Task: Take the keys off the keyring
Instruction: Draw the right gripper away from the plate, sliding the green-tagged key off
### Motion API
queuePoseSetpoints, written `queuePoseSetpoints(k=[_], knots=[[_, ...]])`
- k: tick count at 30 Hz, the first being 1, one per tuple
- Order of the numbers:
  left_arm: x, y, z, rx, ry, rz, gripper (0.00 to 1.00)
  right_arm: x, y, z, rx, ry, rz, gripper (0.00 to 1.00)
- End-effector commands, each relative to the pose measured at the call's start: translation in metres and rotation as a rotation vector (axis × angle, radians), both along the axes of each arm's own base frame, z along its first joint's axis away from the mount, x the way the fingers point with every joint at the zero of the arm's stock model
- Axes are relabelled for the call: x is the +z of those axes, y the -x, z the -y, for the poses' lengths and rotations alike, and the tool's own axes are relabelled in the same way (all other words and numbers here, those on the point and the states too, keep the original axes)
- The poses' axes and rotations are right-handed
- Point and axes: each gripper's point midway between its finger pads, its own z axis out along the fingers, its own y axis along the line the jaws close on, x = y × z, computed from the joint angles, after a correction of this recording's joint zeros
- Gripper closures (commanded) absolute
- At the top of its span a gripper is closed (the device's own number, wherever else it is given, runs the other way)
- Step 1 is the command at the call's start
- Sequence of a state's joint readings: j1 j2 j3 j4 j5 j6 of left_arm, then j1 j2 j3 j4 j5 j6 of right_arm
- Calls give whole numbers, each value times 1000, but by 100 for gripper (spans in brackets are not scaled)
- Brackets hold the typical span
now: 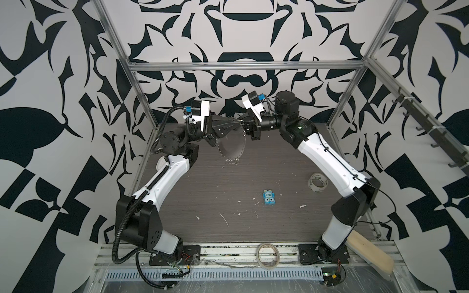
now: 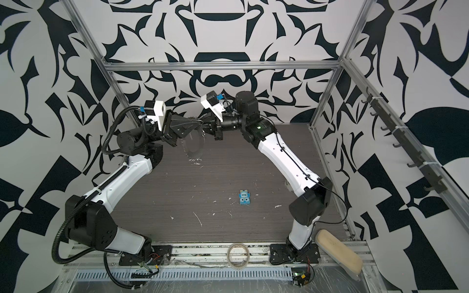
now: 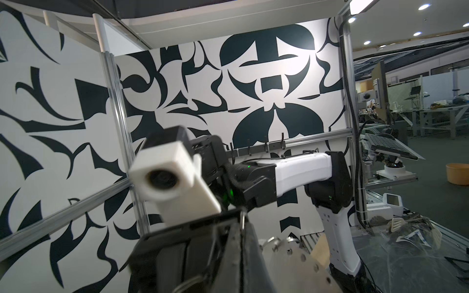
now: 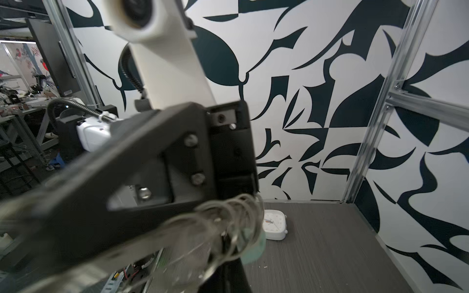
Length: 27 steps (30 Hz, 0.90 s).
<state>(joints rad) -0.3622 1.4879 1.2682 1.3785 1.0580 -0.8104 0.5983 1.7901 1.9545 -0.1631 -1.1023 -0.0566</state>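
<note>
Both arms reach in over the far middle of the worktop, tips meeting in the air. In both top views the left hand has its black fingers drawn together to a point. The keyring hangs on edge below it, clear of the worktop, its rim fringed with small wire rings. The left wrist view shows the disc lying just beside those closed fingers, with a wire ring standing at their tip.

The right hand faces the left one, tip almost against tip, and is also closed. What it pinches cannot be told, as that spot is small and blurred. In the right wrist view a bunch of split rings sits close to the lens, and a pale green object shows behind them, on the worktop.

A blue packet with cartoon eyes lies near the middle of the worktop, among white flecks. A translucent tape roll lies to its right, beside the right arm. A beige tape ring rests on the near rail. A white alarm clock lies by the left wall.
</note>
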Motion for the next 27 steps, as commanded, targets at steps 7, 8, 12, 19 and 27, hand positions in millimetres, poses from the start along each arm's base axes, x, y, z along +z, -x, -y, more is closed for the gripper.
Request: queuePoseSetpoints(k=[7,8,12,19,27], knots=[[19,8,-13,24,37,63,100,32,11,19,-51,-44,118,100],[19,8,-14,29,35,63,100,31,8,25,-73,-39,115,100],[19,6,-21,59,19,53,100,15,-7,48,-151,2,87,100],[-11,-10,-24,171,-88,-19,100,-18,-35,108,-348,78,29,100],[-84,-37,-27,386,-291,-181,100,-63,-50,163,-588,163,-25,100]])
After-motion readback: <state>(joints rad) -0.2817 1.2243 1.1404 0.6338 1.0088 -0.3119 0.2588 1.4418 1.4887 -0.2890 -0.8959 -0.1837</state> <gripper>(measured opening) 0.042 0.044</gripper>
